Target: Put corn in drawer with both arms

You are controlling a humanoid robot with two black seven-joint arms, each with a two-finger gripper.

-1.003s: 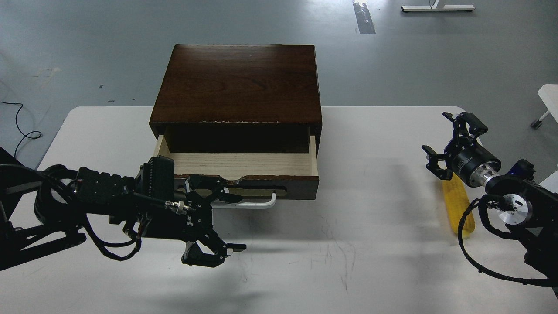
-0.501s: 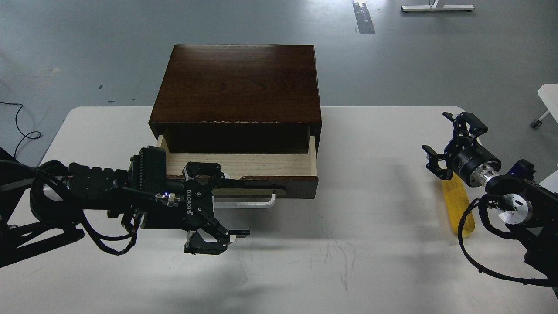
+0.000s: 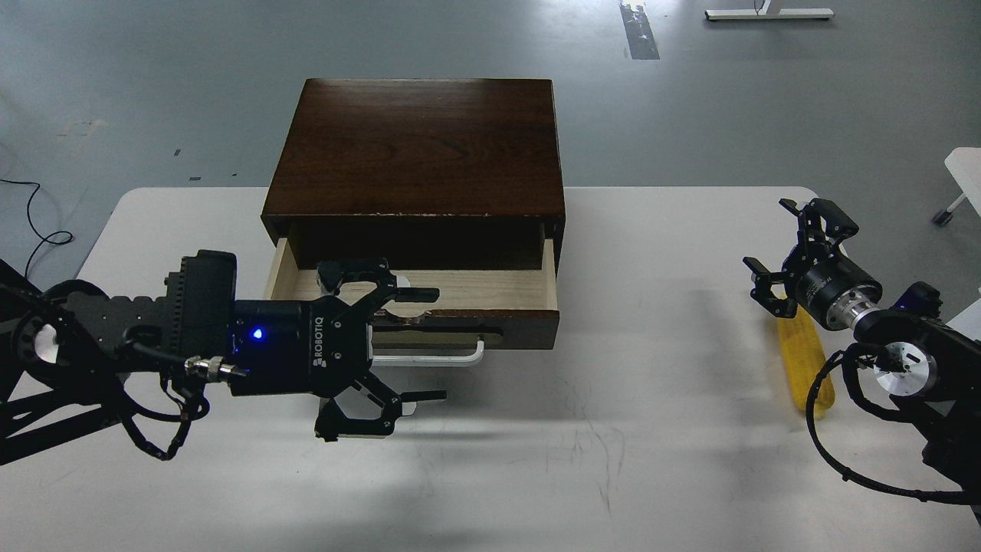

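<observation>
The dark brown wooden box stands at the table's back middle. Its drawer is pulled partly out and shows pale wood inside with nothing in it. The white bar handle sits on the drawer's front. My left gripper is open, its fingers spread above and below the handle's left part, just in front of the drawer. The yellow corn lies on the table at the right, partly hidden by my right arm. My right gripper is open and empty, just above the corn's far end.
The white table has scuff marks in front of the drawer. A white furniture piece stands off the table's right edge. A black cable lies on the grey floor at the left.
My left gripper has rolled and risen, so its upper finger now stands over the drawer's front edge. It hardly moved sideways. The right arm and corn have not moved.
</observation>
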